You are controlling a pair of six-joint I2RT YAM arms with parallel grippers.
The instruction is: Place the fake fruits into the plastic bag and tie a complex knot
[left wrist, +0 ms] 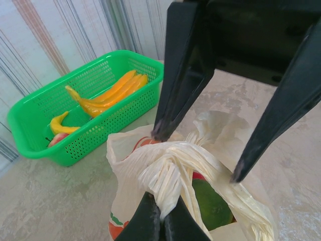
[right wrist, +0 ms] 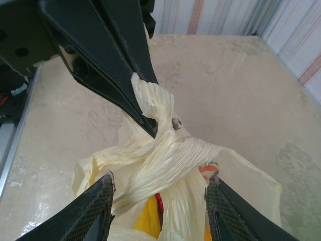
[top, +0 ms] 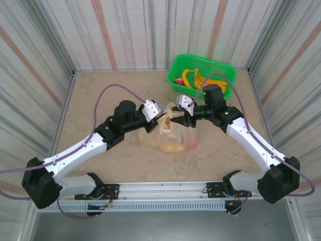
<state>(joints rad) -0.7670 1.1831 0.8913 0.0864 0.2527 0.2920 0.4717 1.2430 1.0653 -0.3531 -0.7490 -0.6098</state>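
1. Closest to me, the plastic bag (top: 173, 134) sits in the middle of the tabletop (top: 110, 90), between the two arms.
2. The left tool (left wrist: 159, 221) is pressed together on the bag's twisted handle strips (left wrist: 170, 165). I think it holds them so the knot cannot slip loose.
3. The right tool (right wrist: 161, 176) is spread wide, with one finger on each side of the strips, pinching nothing. It looks ready to take a new hold.
4. From above, the bag is a pale lump with orange showing through. The left wrist view peeks into its mouth and shows a green fruit (left wrist: 213, 206) and a bit of red. The right wrist view shows the twist up close, with something yellow under it.
5. Far back, the green basket (top: 215, 66) has bananas (top: 193, 78) and a red fruit (top: 178, 81) in it, so the filling may not be finished.
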